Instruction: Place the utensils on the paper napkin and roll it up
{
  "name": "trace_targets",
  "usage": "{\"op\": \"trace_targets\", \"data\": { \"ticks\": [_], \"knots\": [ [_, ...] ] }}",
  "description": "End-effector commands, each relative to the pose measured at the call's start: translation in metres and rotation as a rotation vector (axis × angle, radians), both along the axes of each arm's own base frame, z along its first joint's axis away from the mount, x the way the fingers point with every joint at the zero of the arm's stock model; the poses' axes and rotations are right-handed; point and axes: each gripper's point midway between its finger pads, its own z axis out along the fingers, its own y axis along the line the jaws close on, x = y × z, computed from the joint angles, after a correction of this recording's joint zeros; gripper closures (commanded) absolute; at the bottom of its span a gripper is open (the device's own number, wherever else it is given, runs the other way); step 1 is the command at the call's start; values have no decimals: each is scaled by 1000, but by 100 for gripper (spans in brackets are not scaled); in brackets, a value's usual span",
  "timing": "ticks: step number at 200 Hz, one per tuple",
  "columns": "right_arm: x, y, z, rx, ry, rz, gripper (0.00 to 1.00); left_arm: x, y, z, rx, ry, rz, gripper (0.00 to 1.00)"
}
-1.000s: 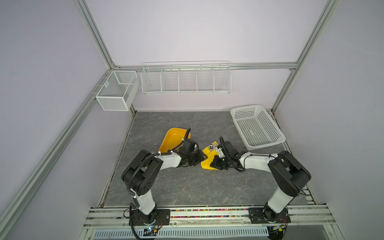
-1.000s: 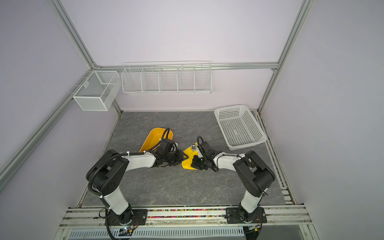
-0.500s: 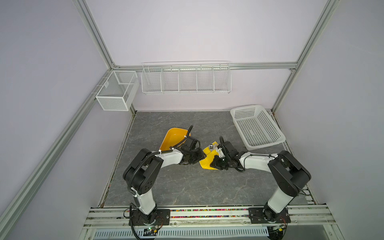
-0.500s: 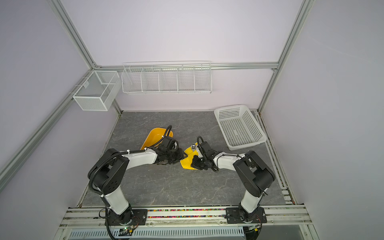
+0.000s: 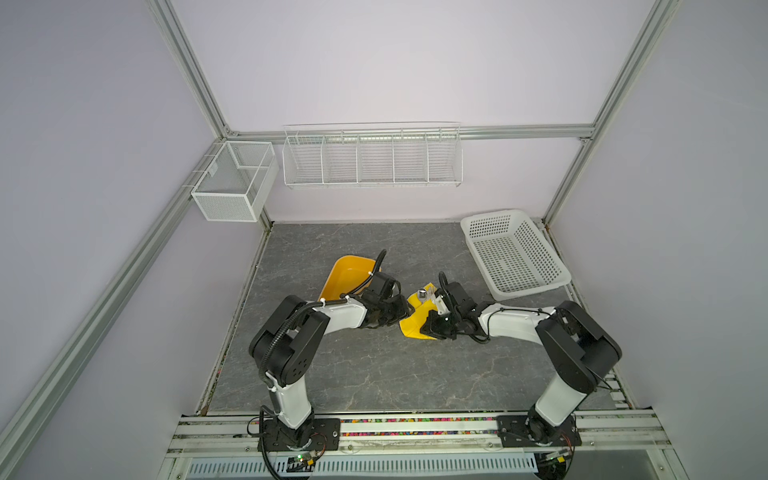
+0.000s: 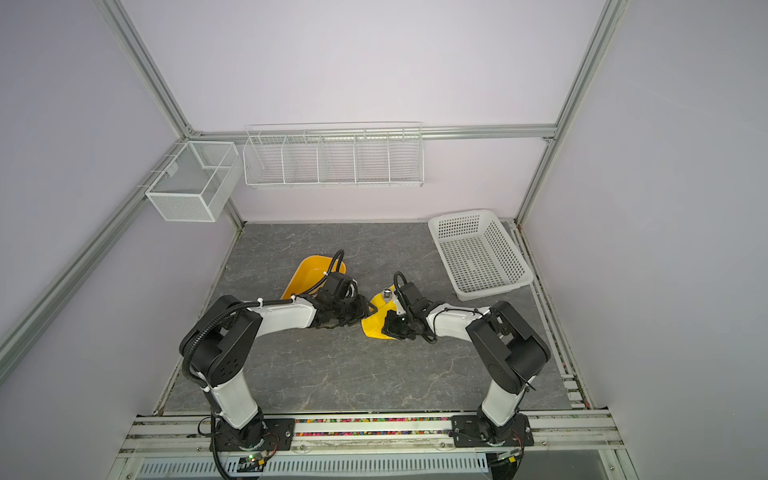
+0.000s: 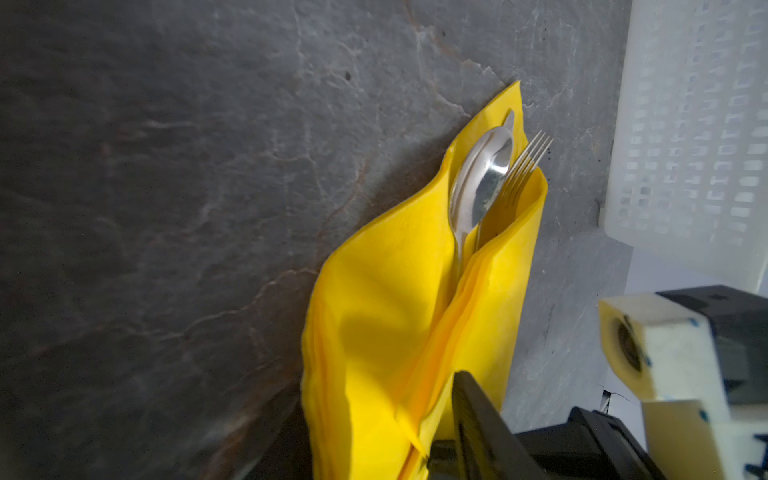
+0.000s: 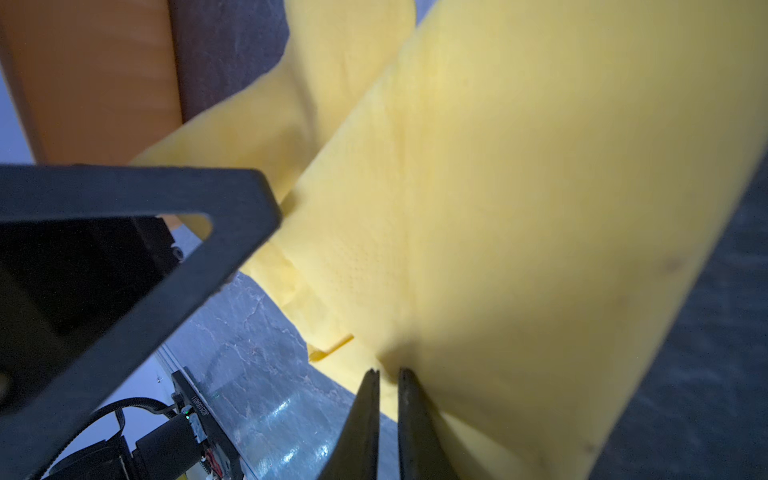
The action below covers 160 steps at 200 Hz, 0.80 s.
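The paper napkin [image 5: 415, 323] [image 6: 375, 322] lies mid-table, its sides folded up around the utensils. In the left wrist view a spoon [image 7: 486, 174] and a fork [image 7: 525, 166] poke out of the napkin's [image 7: 374, 332] far end; in both top views a silver tip [image 5: 423, 294] [image 6: 387, 294] shows. My left gripper [image 5: 405, 309] [image 6: 365, 309] [image 7: 382, 399] holds the bundle's left side, one finger [image 7: 478, 424] pressed on the fold, the other hidden. My right gripper [image 5: 428, 326] [image 6: 388, 328] [image 8: 388, 372] is shut, pinching the napkin's [image 8: 519, 208] near edge.
An orange-yellow tub [image 5: 345, 274] [image 6: 309, 270] sits just behind the left arm. A white perforated basket [image 5: 513, 253] [image 6: 478, 253] stands at the back right. A wire rack [image 5: 372, 158] and a mesh box [image 5: 232, 183] hang on the walls.
My left gripper has edged a little to the right against the napkin. The right arm and the napkin look the same.
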Motion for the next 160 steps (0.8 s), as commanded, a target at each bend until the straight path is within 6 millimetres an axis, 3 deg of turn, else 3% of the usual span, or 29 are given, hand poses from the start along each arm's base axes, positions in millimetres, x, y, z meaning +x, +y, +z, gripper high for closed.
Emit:
{"op": "trace_targets", "data": {
  "ticks": [1, 39, 85, 111, 130, 160],
  "knots": [
    [-4, -5, -10, -44, 29, -6, 86, -15, 6, -16, 28, 42, -19, 51],
    [-4, -6, -7, -45, 23, -5, 86, -19, 5, -21, 31, 62, -36, 53],
    [-3, -5, -5, -33, 17, -5, 86, -16, 14, -11, 70, 26, -15, 67],
    [-3, -4, -5, -31, 14, -7, 86, -18, 5, -1, 27, 14, -58, 64],
    [-3, -4, -5, -29, 15, -7, 86, -24, 8, -6, 24, 43, -46, 63],
    [-3, -4, -4, -26, 13, -9, 86, -29, 19, -15, 73, 85, -4, 75]
  ]
}}
